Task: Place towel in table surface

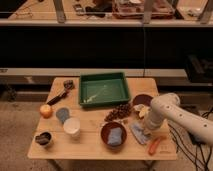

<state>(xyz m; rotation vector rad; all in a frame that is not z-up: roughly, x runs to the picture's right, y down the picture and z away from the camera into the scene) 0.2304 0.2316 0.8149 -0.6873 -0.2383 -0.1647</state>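
Note:
The towel (138, 132), a small pale grey rumpled cloth, lies low on the light wooden table surface (90, 150), just right of a brown bowl (105, 131). My gripper (145, 126) hangs at the end of the white arm (167, 107), right over the towel's far end and touching or almost touching it. A smaller, bluer folded cloth (115, 136) lies inside the brown bowl.
A green tray (104, 89) stands at the back middle. Dark grapes (119, 112), a second brown bowl (142, 99) and an orange stick-shaped item (156, 145) are close to the gripper. At the left are an orange (46, 110), grey disc (62, 114), white cup (71, 126) and dark cup (44, 139).

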